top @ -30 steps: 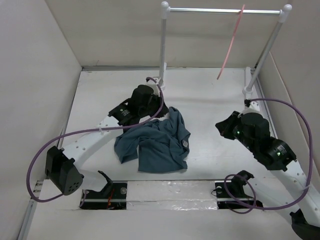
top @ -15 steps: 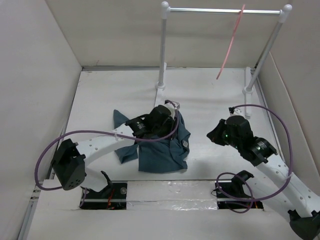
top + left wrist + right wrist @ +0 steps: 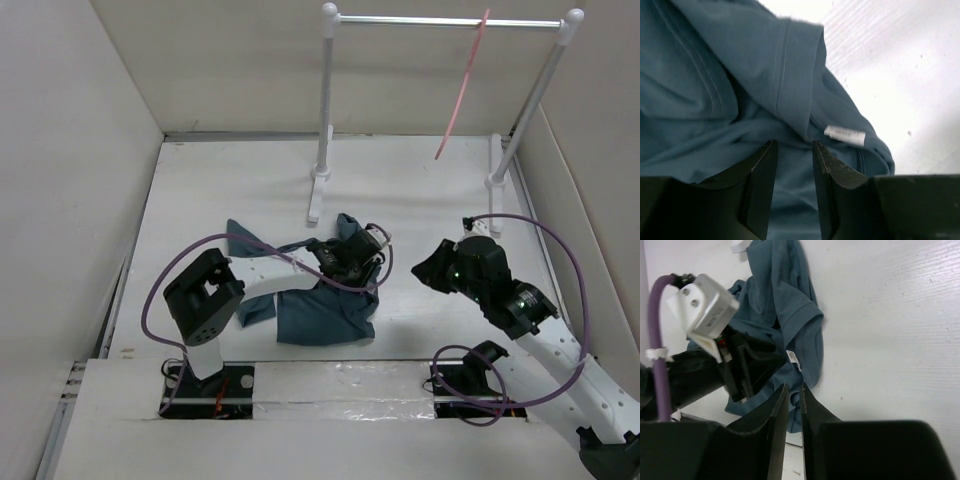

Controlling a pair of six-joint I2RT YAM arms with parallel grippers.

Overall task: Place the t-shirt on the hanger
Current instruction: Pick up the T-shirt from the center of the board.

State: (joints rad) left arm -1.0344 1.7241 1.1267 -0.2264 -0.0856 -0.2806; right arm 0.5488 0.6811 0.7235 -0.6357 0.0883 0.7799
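Observation:
The dark teal t-shirt (image 3: 322, 312) lies crumpled on the white table, its small white neck label (image 3: 844, 135) facing up near its right edge. On the rack's rail at the back right, far from both arms, hangs the pink hanger (image 3: 462, 85). My left gripper (image 3: 793, 145) hovers low over the shirt's right part (image 3: 368, 268), open, with only cloth below its fingers. My right gripper (image 3: 794, 386) is just right of the shirt (image 3: 422, 270), pointing at it. Its jaws are a narrow slit apart with nothing in them.
A white rack with a metal rail (image 3: 450, 20) stands at the back, its left post (image 3: 325, 110) on a foot (image 3: 315, 200) just behind the shirt. Walls close in the left and right sides. Purple cables (image 3: 160, 290) loop off both arms.
My left arm swung from behind the shirt to over its right part and its jaws opened. My right arm moved left toward the shirt and its jaws parted slightly.

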